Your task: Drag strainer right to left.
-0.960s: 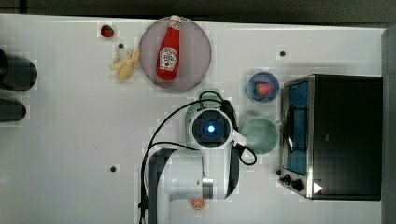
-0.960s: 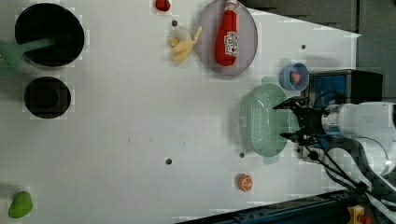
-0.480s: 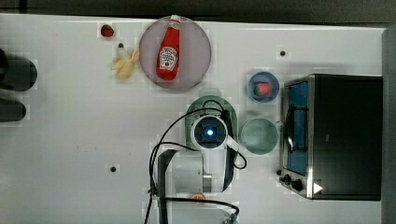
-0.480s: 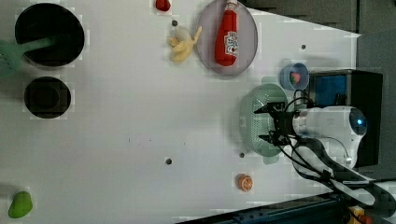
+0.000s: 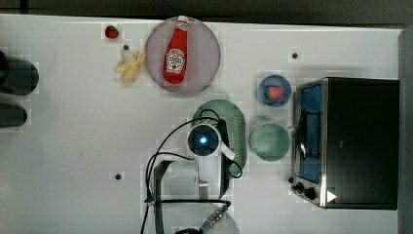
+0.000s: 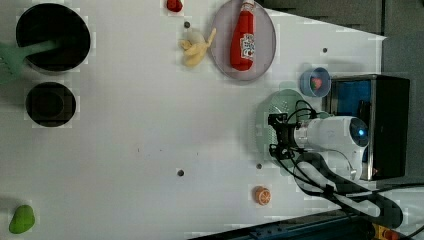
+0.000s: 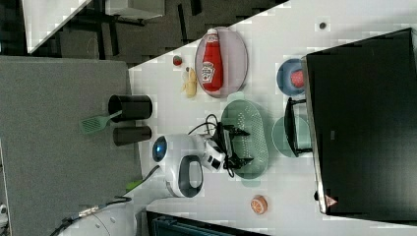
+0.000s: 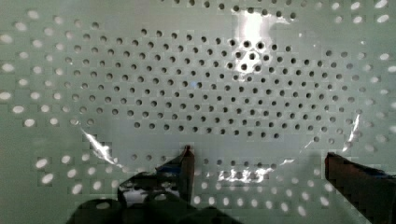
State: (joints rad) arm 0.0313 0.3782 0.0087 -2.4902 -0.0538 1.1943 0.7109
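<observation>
White desk (image 5: pixel 73 146) is carrying everything, and the strainer (image 5: pixel 236 122) is lying near its middle in the top view, just beside the green cup (image 5: pixel 270 142) on the top view's right and below the grey-pink plate (image 5: pixel 204 58). Over the last second the arm has been swinging in from the top view's right and dipping, so the hand (image 6: pixel 278 136), which was hanging off the strainer's edge in the left view, is now sitting over its perforated floor; in the wrist view the hand (image 8: pixel 261 161) is spreading wide and released, its dark fingertips (image 8: pixel 187 163) hovering close to the holes and grasping nothing. That is suggesting the approach is nearly over and the drag itself is not yet begun; the fingers are probably needing to press or hook the wall before pulling leftward. Further out, a ketchup bottle (image 5: pixel 175 56) is resting on the plate, its label looking like ketchup branding but too small to read. A blue bowl (image 5: pixel 274 90) is holding a strawberry by the dark oven (image 5: pixel 360 141), whose corner is showing a small triangular mark (image 5: pixel 331 196)
</observation>
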